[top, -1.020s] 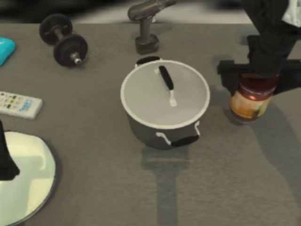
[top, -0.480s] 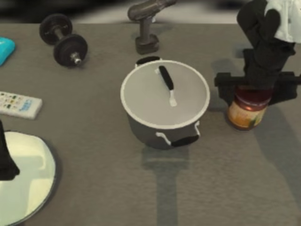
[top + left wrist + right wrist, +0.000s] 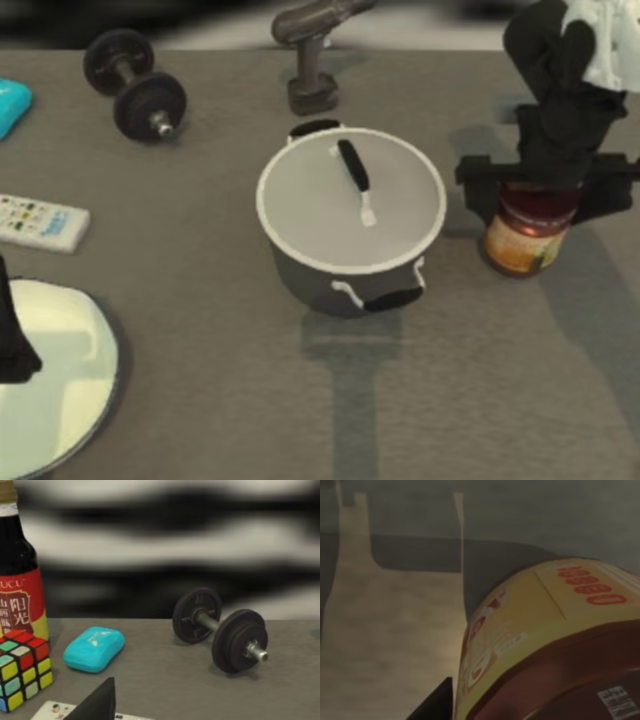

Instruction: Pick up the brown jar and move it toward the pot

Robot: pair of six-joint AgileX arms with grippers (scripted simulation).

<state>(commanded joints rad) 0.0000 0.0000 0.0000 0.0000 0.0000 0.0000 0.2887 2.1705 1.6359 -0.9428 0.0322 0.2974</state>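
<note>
The pot (image 3: 350, 220) sits mid-table (image 3: 200, 400). The jar (image 3: 527, 228) is just right of it, under the right gripper (image 3: 545, 182). A drill (image 3: 312, 50) stands at the far edge behind the pot, a dumbbell (image 3: 135, 85) near the far left corner. A remote (image 3: 42, 222) lies at the left edge, a plate (image 3: 60, 380) at the near left corner.

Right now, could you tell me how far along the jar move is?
Done: the right gripper sits over the jar, gripping its lid end. In hand: the jar is close to the pot, on its right, apart from it; I cannot tell whether it is off the table. Left: closing that gap. The left arm is parked at lower left.
</note>
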